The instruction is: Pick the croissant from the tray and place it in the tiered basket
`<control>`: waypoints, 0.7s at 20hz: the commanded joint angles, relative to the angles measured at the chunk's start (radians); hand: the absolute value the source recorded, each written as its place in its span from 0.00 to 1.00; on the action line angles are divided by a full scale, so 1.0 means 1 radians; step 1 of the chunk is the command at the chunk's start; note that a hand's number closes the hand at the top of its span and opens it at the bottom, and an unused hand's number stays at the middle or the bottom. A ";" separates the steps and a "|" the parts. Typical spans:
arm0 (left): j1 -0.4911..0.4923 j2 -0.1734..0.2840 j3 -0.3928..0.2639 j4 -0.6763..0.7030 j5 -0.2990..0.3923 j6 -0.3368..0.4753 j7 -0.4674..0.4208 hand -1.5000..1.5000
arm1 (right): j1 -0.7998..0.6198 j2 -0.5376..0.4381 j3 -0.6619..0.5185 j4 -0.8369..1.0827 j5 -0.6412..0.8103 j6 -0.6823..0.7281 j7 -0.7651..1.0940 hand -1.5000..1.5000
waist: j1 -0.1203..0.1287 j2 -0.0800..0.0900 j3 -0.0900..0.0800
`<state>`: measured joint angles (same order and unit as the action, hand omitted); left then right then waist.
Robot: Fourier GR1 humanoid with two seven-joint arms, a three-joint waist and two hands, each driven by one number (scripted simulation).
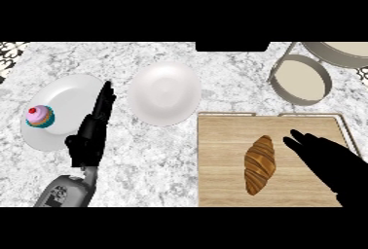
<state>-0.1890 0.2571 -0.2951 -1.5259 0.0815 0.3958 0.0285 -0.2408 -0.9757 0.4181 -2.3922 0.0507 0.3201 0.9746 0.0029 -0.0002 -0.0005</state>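
So the golden-brown ridged croissant is lying on the light wooden tray, nothing holding it. My black right hand sits just at its 3 o'clock, fingers straight and together. I'm in the reach step; next I'd curl around it, then carry it to the grey tiered basket at 1 o'clock.

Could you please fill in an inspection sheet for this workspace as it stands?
Surface: marbled counter.
Job's things: croissant lying on the wooden tray; tiered basket beyond the tray, at upper right.
Clutter: plate bearing a cupcake; second plate, bare.
Hands: left hand open, fingers straight, beside the cupcake plate; right hand open over the tray, right of the croissant, not touching it.
Cables: nothing seen.
Surroundings: patterned edge at upper left.
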 commanded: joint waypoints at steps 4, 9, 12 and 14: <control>0.011 -0.036 0.002 -0.044 -0.054 0.021 0.047 0.50 | 0.024 0.049 -0.008 0.033 0.140 0.085 -0.004 0.00 | -0.005 -0.001 0.001; 0.049 -0.043 0.000 -0.045 -0.066 -0.014 0.012 0.50 | 0.010 0.142 0.016 0.154 0.230 0.086 0.000 0.00 | 0.001 0.000 0.000; 0.068 -0.014 0.039 -0.090 -0.051 -0.046 0.031 0.50 | 0.119 0.150 0.018 0.099 0.299 0.063 -0.029 0.00 | -0.005 -0.002 0.001; 0.028 -0.048 0.053 -0.013 -0.054 -0.056 0.001 0.50 | 0.083 0.173 -0.035 0.181 0.230 0.129 -0.061 0.00 | -0.003 0.000 0.000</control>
<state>-0.1548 0.2174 -0.2660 -1.5455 0.0271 0.3638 0.0303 -0.1777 -0.8410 0.4129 -2.2538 0.2756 0.3885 0.9108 -0.0006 -0.0003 -0.0001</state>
